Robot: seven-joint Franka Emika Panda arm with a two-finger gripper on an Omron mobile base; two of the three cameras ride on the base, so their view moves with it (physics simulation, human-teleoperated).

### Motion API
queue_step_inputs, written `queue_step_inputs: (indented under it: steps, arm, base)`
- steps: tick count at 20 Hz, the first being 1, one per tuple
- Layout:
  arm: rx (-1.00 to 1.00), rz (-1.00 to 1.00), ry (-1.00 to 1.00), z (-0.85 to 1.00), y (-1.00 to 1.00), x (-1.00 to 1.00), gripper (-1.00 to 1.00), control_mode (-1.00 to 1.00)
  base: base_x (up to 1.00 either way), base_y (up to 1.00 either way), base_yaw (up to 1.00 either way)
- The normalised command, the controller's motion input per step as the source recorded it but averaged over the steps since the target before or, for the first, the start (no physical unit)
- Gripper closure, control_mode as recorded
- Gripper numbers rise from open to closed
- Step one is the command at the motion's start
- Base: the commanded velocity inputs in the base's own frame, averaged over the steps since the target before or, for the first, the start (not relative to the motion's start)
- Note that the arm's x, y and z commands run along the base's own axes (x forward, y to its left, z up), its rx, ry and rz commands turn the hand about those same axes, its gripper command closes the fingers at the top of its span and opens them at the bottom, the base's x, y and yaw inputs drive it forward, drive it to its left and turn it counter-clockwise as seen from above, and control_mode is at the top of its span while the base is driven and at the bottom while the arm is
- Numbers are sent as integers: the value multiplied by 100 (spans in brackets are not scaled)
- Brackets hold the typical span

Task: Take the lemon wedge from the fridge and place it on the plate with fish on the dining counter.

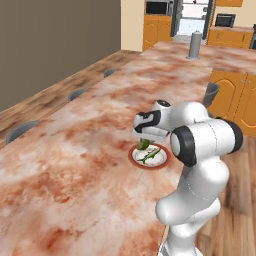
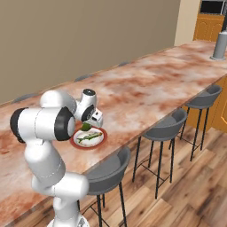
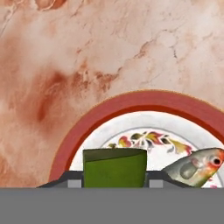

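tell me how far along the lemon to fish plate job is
Done: the lemon wedge is out of the fridge and carried to the dining counter. In hand: the gripper is shut on the wedge, over the plate, beside the fish. Left: lowering it, letting go so it rests on the plate, then pulling the arm away.

Tabletop: reddish-brown and cream marbled stone, veined in darker rust. Plate: red-brown rim edged with a thin orange line, white centre bearing a ring of small red, yellow and dark green leaves. Lemon wedge: flat olive green with a darker upper edge. Fish: pale grey-green, with an orange-red patch at its eye. Stools: grey seats, black legs. Cabinet fronts: orange. Arm: white with dark joints.
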Motion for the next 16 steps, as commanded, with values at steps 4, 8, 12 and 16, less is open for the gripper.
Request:
queue_step_inputs:
  steps: [4, 8, 12, 16]
  arm:
    - [0, 0, 0, -19, 0, 40, 100, -100]
    - [0, 0, 0, -12, 0, 34, 100, -100]
    - [0, 0, 0, -19, 0, 0, 100, -100]
    - [0, 2, 0, -19, 16, -55, 100, -100]
  base:
    - [0, 0, 0]
    - [0, 0, 0]
    - [0, 0, 0]
    - [0, 0, 0]
